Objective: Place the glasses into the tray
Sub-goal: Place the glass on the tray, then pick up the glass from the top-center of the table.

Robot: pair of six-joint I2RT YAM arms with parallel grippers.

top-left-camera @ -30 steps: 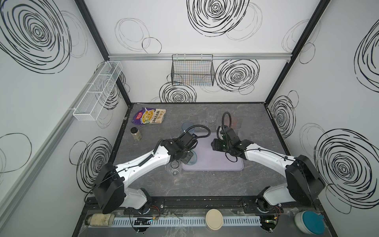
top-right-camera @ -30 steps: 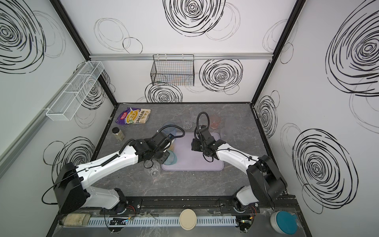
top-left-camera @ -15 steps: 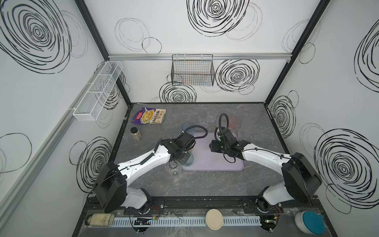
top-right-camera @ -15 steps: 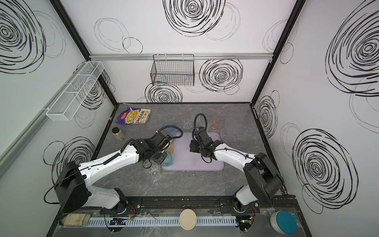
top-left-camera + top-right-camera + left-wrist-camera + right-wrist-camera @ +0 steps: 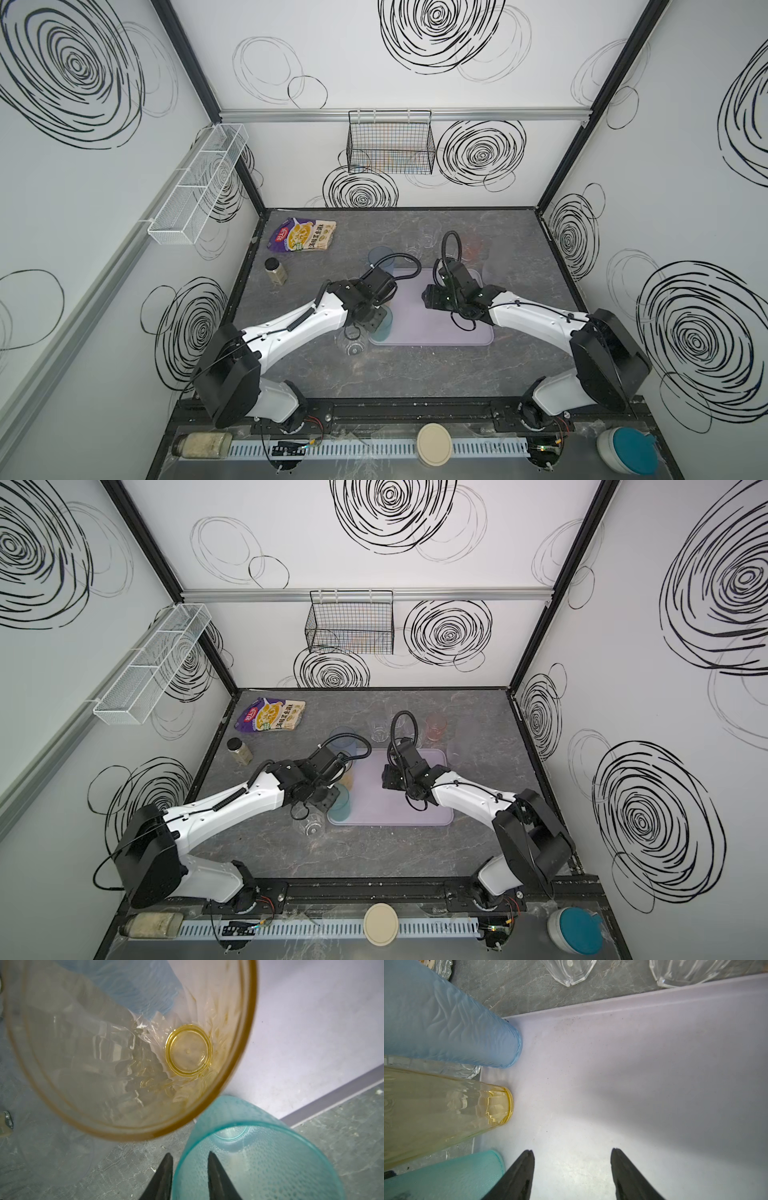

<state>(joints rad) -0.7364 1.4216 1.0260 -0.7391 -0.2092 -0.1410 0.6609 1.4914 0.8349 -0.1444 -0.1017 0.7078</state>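
Standing in a row along the tray's (image 5: pixel 643 1059) left end: teal glass (image 5: pixel 259 1159), amber glass (image 5: pixel 124 1053), blue glass (image 5: pixel 446 1022). The left gripper (image 5: pixel 189 1153) straddles the teal rim, jaws slightly apart, not pinching. The right gripper (image 5: pixel 572 1150) hangs over bare tray floor, jaws wide, holding nothing. Two clear glasses (image 5: pixel 571 972) sit on the table (image 5: pixel 529 987) just beyond the tray.

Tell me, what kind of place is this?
Probably a robot test booth, not a home: white walls with scribbled black swirls, a left arm and right arm mounted on a front rail, and a lavender tray on a grey tabletop.
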